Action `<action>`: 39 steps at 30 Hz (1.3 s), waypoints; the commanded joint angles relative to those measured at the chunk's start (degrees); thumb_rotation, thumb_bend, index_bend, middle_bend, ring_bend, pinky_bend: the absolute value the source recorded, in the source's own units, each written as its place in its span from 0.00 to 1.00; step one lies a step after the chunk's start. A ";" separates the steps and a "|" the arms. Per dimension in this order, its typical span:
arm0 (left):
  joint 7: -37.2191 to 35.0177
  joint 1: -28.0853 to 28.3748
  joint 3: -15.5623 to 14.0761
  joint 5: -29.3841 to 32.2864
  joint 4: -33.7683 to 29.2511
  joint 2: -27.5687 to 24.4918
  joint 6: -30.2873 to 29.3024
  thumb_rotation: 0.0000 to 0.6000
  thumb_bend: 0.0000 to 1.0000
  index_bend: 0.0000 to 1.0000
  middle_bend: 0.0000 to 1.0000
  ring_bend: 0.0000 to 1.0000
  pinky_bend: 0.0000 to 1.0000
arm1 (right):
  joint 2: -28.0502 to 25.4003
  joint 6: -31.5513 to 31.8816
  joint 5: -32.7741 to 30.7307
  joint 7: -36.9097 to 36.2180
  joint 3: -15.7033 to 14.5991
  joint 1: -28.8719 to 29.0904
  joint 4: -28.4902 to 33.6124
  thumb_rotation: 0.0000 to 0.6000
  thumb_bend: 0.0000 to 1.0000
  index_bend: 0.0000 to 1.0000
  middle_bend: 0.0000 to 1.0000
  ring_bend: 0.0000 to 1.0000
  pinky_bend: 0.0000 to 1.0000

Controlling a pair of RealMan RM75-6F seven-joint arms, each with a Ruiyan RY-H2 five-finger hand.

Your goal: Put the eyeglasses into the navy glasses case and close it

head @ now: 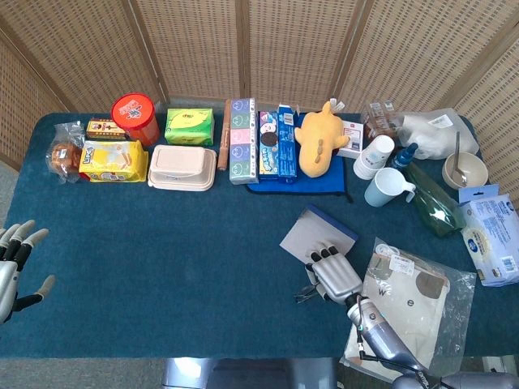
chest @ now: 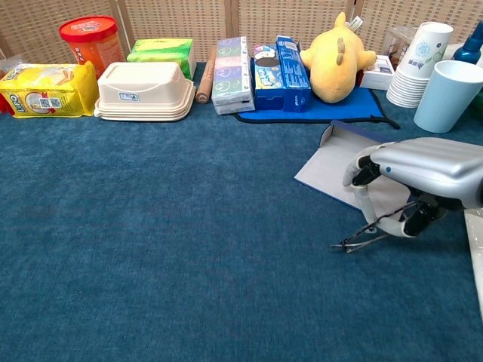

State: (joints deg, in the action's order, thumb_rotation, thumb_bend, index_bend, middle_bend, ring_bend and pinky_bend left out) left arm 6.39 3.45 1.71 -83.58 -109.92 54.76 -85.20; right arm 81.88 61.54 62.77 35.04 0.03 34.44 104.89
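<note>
Eyeglasses (chest: 371,230) are pinched under the right robot hand (chest: 411,181), tilted so the near end still touches the blue cloth of the bench (chest: 189,249) while the far end is up under the palm. My guess is that's mid-pickup: lifting one side first gets the fingers (chest: 361,172) under a thin frame that otherwise lies flat on fabric. From the head view you mostly just see the back of the right robot hand (head: 332,274) covering them.

The navy glasses case (chest: 336,154) lies open just behind the hand, grey inside facing up, lid flap standing at the far edge. So it's a short hop back and slightly left, and the open side faces the hand, which I'd say is why it's laid that way.

Room-wise: wide bare cloth to the left and front, nothing to bump. The right is tighter, with a plastic bag (head: 418,296) just beside the wrist, and the light blue mug (chest: 447,94) and paper cup stack (chest: 417,64) stand behind the case, so a high overshoot could knock them.

The left robot hand (head: 15,263) hangs off the bench's left edge, fingers spread, holding nothing.
</note>
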 commanded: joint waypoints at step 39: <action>0.10 -1.08 -0.43 -2.54 -1.74 -1.64 -2.09 1.00 0.28 0.14 0.06 0.04 0.00 | 7.01 1.79 -7.26 -2.51 10.03 3.58 -11.09 1.00 0.41 0.48 0.21 0.12 0.12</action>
State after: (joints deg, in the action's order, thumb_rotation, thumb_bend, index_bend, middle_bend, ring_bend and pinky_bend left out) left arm 6.50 2.40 1.28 -86.06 -111.64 53.16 -87.24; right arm 88.21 63.43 56.19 32.68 9.62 37.74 94.71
